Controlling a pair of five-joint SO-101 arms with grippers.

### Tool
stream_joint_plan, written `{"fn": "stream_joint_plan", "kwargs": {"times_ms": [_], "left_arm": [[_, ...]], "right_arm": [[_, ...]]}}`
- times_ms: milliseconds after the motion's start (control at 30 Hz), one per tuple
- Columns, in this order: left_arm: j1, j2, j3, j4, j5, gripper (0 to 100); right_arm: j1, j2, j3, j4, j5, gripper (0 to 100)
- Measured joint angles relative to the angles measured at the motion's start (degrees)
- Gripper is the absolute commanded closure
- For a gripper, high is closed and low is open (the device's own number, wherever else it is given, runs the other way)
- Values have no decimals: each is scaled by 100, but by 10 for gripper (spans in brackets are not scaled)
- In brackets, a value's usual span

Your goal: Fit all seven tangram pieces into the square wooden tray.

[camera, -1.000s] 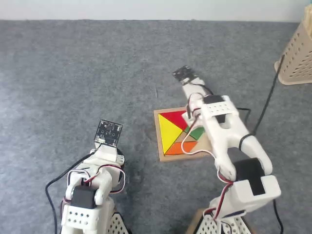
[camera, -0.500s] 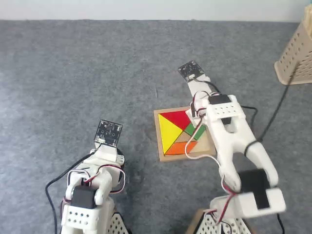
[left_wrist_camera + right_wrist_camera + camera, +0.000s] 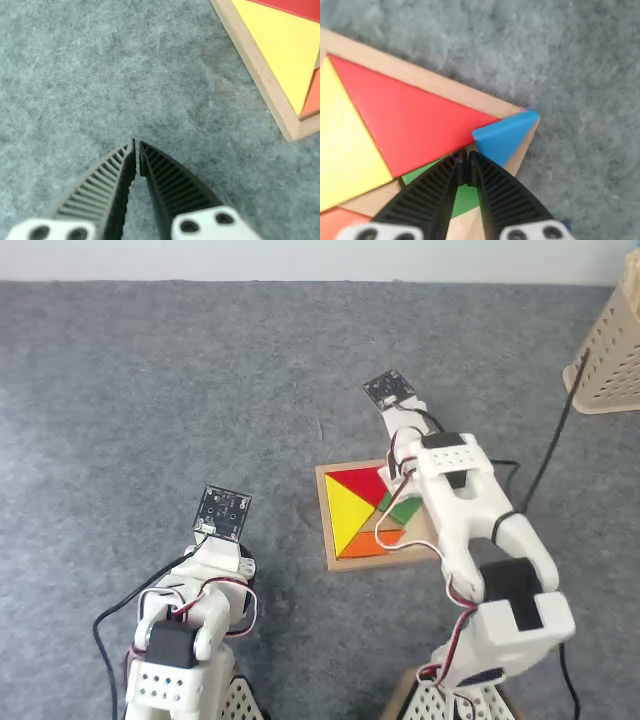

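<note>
This is looking like a small robotics lab bench: a grey felt mat (image 3: 150, 380) is spreading under everything, the white left arm (image 3: 190, 625) at 7 o'clock and right arm (image 3: 470, 525) at 5 o'clock are trailing loose cables (image 3: 548, 458), and a beige perforated basket (image 3: 612, 350) is standing at 2 o'clock.

Grey carpet (image 3: 150, 390), beige perforated basket (image 3: 612, 350) — far right edge, pale wall (image 3: 300, 258) behind
</note>
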Motion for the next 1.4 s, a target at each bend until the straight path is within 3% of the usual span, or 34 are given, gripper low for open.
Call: {"fn": "stream_joint_plan", "kwargs": {"times_ms": [433,667,1000,1400], "left_arm": [[0,0,0,0,0,988],[0,0,0,0,0,988],[0,0,0,0,0,988],[0,0,0,0,0,988]], "right_arm": [[18,-598,-70,299,0,992],[9,-615,-97,-281,0,992],[9,396,-712,-343,0,992],[18,466,-738,-123,0,992]]}}
